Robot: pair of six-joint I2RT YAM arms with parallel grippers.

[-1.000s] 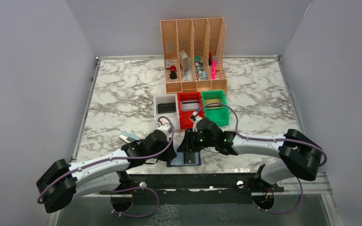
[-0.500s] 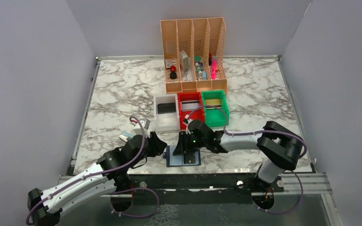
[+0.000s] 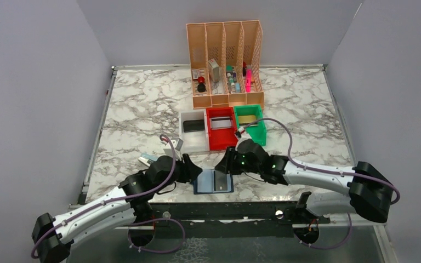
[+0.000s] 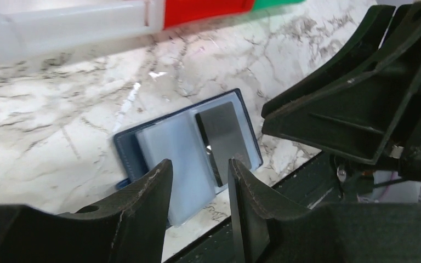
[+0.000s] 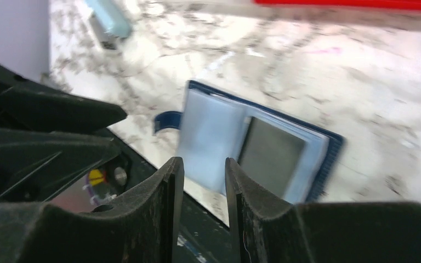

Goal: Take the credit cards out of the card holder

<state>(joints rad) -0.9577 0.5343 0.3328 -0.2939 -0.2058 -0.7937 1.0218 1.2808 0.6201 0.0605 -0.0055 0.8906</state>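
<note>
**Top external view: one card left in the card holder (image 3: 207, 184) as both arms close in**

The navy card holder lies open and flat on the marble table (image 3: 307, 109), close to its near edge and between the two arms. Its right panel shows a grey card (image 3: 220, 179) under the see-through pocket. The left panel's pocket looks pale and empty.

The left gripper (image 3: 189, 167) hangs at the holder's left edge and the right gripper (image 3: 223, 164) just above its far edge. In both wrist views the jaws stand apart with nothing between them.

Behind the holder sit three bins. The white bin (image 3: 183, 143) holds a black card (image 3: 193, 125), the red bin (image 3: 215, 143) a silver card (image 3: 220, 123), and the green bin (image 3: 259, 137) a gold card (image 3: 246, 119).

By that showing, three cards appear to be out already and sorted, and the grey card seems to be the last to remove.

An orange file rack (image 3: 225, 38) stands at the back with small items in its slots. A light-blue object (image 3: 149, 159) lies on the table to the left.

No brand, label or lettering can be read on the cards, holder or bins.
</note>
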